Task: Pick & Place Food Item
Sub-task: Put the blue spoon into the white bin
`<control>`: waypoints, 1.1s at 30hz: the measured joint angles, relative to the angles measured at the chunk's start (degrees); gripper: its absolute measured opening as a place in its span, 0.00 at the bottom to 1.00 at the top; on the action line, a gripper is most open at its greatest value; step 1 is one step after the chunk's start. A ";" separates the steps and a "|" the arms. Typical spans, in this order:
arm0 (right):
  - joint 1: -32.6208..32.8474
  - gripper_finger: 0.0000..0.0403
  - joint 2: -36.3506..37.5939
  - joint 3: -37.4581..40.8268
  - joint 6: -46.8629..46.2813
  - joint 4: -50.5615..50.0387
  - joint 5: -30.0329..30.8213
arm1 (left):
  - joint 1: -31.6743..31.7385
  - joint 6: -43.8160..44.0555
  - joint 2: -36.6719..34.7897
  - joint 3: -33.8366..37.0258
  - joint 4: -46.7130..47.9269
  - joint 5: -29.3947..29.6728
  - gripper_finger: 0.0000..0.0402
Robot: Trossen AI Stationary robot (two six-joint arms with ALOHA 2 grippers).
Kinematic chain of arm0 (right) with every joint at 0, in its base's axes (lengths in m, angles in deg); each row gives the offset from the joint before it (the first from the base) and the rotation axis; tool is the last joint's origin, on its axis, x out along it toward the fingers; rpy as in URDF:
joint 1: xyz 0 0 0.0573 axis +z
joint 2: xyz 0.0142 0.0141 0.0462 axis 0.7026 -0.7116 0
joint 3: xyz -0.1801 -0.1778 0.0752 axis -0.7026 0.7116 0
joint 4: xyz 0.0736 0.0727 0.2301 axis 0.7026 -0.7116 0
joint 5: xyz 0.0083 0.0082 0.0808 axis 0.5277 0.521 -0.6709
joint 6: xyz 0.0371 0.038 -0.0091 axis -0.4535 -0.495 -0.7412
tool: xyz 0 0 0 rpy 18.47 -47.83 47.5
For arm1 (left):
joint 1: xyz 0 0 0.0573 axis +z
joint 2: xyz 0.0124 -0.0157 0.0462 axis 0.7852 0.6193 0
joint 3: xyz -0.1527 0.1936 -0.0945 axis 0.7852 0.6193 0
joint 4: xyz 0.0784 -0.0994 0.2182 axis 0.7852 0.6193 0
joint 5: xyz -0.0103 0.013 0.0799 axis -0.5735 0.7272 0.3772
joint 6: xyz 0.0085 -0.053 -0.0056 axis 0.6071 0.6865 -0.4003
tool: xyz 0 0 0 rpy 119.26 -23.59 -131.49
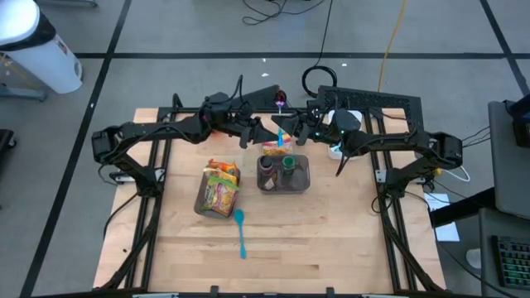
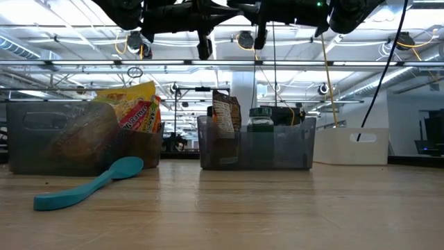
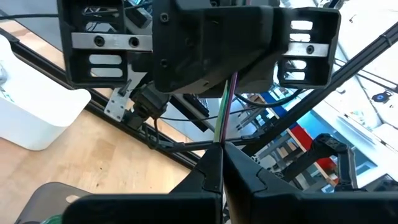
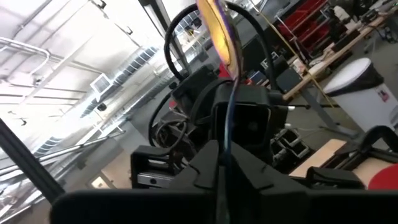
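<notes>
We see a pale wooden table (image 1: 281,248) with a visible plank grain. On it stand two translucent grey plastic bins with straight walls. The left bin (image 1: 217,192) holds crinkled yellow-and-orange snack bags (image 2: 132,107). The middle bin (image 1: 284,175) holds a dark printed pouch (image 2: 224,117) standing upright, a green-capped jar (image 2: 261,115) beside it, and an orange packet (image 1: 276,150) at its far side. A smooth teal plastic spoon (image 1: 240,230) lies flat on the wood, near of the left bin and apart from it. A white rectangular tub (image 2: 350,146) sits to the right, near the table's far right side.

Both arms meet above the far side of the middle bin. The left gripper (image 3: 221,160) has its fingers pressed together on a thin purple handle (image 3: 225,109). The right gripper (image 4: 222,157) is likewise clamped on a thin stem that carries a glossy yellow-and-purple bowl at its top, a shiny metal spoon. Both claws hold the same spoon.
</notes>
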 joint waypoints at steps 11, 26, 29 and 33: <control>-0.02 0.00 0.67 0.00 0.80 0.05 2.12 | 0.76 0.96 0.00 0.00 -2.43 0.18 0.07; -3.62 0.00 3.42 0.04 0.02 -1.60 3.33 | 5.31 4.66 0.01 -0.02 -13.81 -1.60 0.38; -5.91 0.00 7.00 0.04 1.00 -6.37 3.22 | 7.39 7.74 -0.02 -0.02 -20.92 -4.41 0.42; -9.00 0.00 13.44 0.04 2.21 -17.90 4.45 | 10.23 13.58 -0.69 -0.03 -25.32 -7.96 0.43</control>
